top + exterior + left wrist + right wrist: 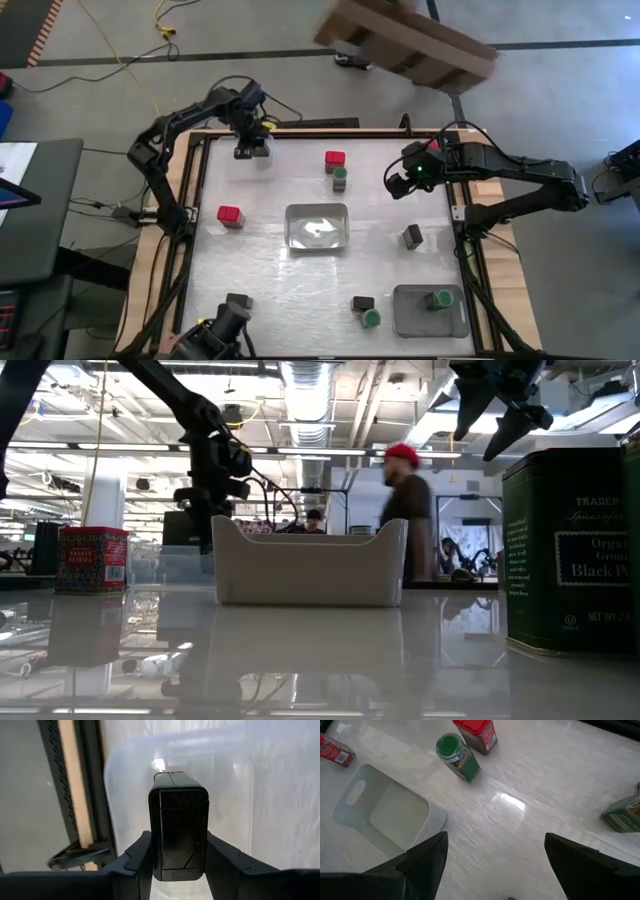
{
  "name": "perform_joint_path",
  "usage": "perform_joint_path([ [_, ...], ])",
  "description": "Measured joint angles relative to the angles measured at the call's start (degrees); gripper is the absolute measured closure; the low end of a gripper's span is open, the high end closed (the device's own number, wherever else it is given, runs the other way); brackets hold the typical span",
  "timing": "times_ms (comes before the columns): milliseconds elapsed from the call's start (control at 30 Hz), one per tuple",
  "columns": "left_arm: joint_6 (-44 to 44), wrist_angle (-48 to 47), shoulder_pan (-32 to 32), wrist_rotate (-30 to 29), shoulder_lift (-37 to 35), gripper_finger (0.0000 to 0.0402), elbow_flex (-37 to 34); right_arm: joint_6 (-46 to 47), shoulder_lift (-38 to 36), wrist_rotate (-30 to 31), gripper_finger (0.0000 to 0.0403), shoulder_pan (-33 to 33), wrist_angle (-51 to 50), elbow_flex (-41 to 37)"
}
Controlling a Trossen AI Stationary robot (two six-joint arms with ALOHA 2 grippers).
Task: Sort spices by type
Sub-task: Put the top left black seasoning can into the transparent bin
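held in the left gripper [177,865]: a plain black boxy spice container [178,825], glossy, upright, with a ring of small holes on its face; fingers [137,857] pinching it on both sides. hanging over a clear tray [240,780] at the far left corner of the table [250,270], well left of and beyond the white bin [317,226] at table centre.

spread wide and holding nothing: right gripper [400,182], raised above the table, right of and beyond the white bin, fingers [427,855] far apart.

scattered around the white bin:
- red square-capped tin [334,159] just beyond it, with a green round-capped jar [340,178] touching or almost touching on the near side
- second red tin [230,215] to its left
- dark boxy tin [413,235] to its right
- another dark box [362,303] and a green-capped jar [371,318] nearer and to the right, side by side
- green-capped jar [438,299] standing inside a grey tray [428,312] at the near right

readable on the tall dark green tin [570,545] close to the low camera: "trader", "black pe…", rest cut off. white print on a red tin [92,560] in the same view, too small to read.

bare table between the white bin and the left red tin, and again between the bin and the near edge. wooden rim all round. blurred person [405,510] in a red cap in the room beyond.
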Motion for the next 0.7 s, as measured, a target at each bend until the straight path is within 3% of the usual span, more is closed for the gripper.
perform_joint_path([
  [700,-0.16,0.34,0.62,-2.01,1.86,0.0262,-0.13,-0.02,0.0,0.0,0.0046,0.0,0.0,0.0],
])
